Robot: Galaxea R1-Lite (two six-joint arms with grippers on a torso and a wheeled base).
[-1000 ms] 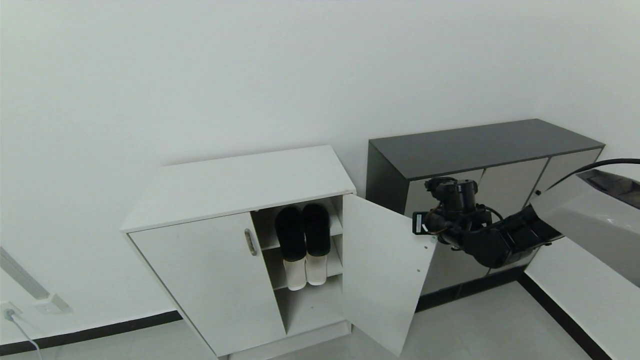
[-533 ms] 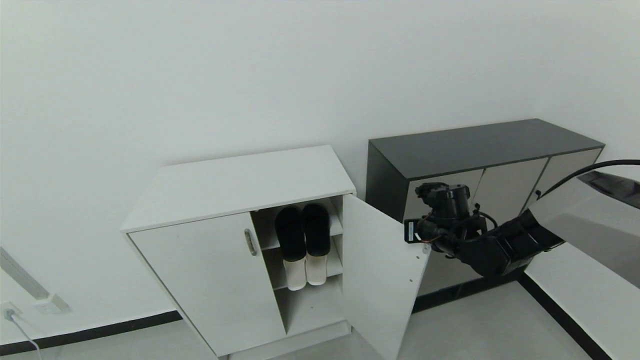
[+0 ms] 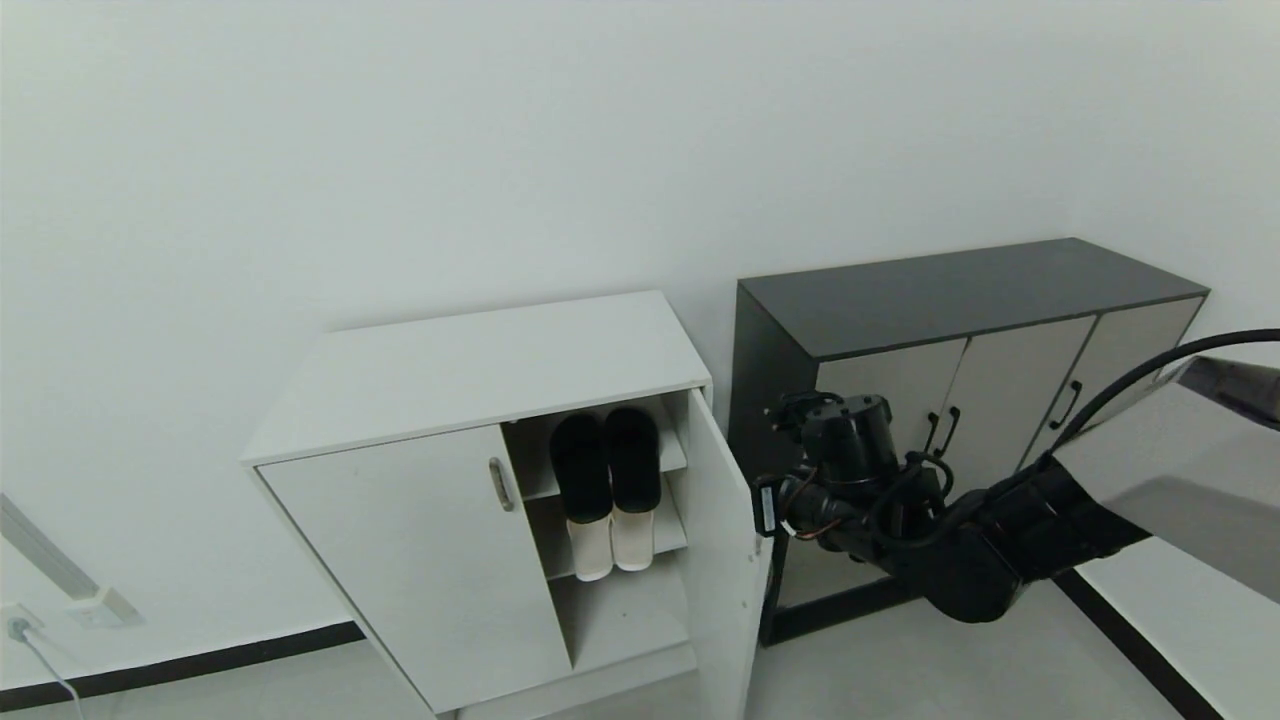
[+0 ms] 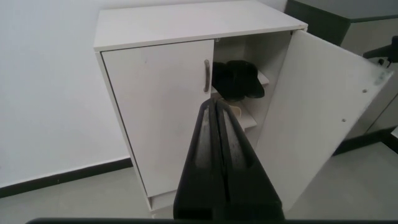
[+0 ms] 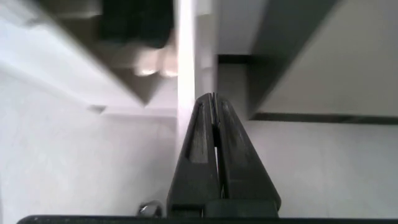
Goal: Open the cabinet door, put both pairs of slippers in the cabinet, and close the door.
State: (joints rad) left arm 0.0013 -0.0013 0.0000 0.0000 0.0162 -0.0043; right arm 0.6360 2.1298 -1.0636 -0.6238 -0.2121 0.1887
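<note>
The white cabinet [image 3: 480, 370] has its left door shut and its right door [image 3: 725, 570] standing about half open, nearly edge-on in the head view. Inside, the black slippers [image 3: 605, 460] lie on the upper shelf and the white slippers [image 3: 610, 545] on the shelf below. My right gripper [image 3: 768, 508] is shut and rests against the door's outer side near its free edge; in the right wrist view the shut gripper [image 5: 213, 99] meets the door's edge [image 5: 185, 62]. My left gripper [image 4: 214, 109] is shut and empty, held in front of the cabinet [image 4: 186, 22].
A dark cabinet [image 3: 960, 290] with grey doors stands close to the right of the white one, just behind my right arm. A wall socket and cable [image 3: 20, 630] sit low on the wall at far left. Grey floor lies in front.
My right arm has moved left, staying against the door. The right door has swung from wide open to about half open.
</note>
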